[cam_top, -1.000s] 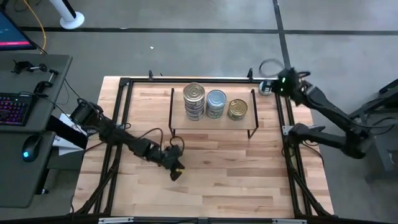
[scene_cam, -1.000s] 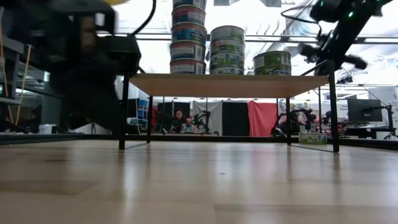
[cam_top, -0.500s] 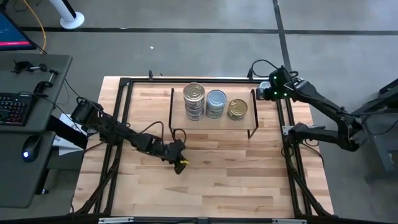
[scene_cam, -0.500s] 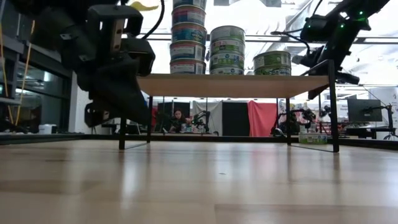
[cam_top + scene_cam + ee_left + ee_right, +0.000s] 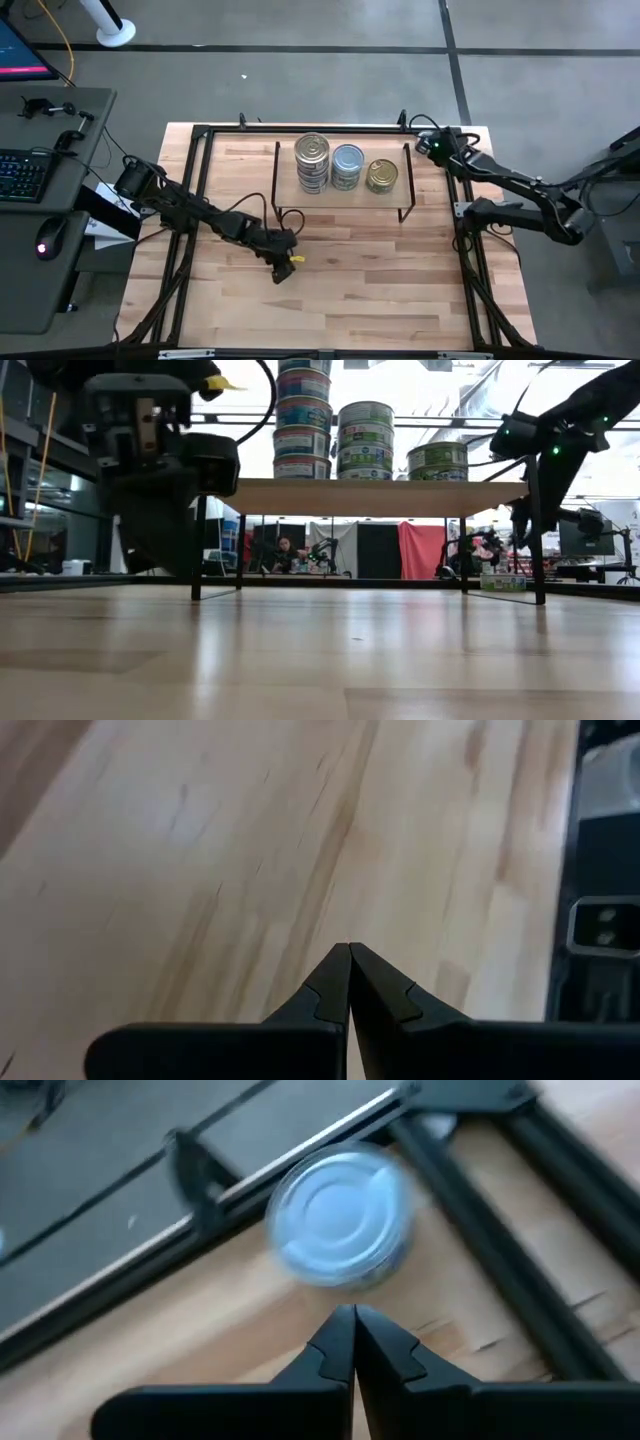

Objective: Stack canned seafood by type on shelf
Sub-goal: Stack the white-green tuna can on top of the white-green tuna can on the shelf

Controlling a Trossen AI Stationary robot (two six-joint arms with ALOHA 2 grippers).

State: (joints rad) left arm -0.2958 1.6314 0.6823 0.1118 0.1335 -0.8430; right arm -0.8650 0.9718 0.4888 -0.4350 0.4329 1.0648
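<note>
My right gripper (image 5: 352, 1320) is pinched fully shut, holding nothing, at the table's far right corner just past the shelf (image 5: 342, 195), nose pointed at a loose pale blue can (image 5: 342, 1217) lying by the black frame rail. To do this well I'd open wide first, centre over the lid, come down square so the rail doesn't foul a finger, then grip the sides. Can is short, round, shiny lid, likely slippery. Shelf already carries three stacks: silver (image 5: 312, 160), blue (image 5: 347, 162), gold (image 5: 382, 175); this one probably goes on blue. My left gripper (image 5: 349, 975) is also closed, empty, low over bare table in front of the shelf.
</note>
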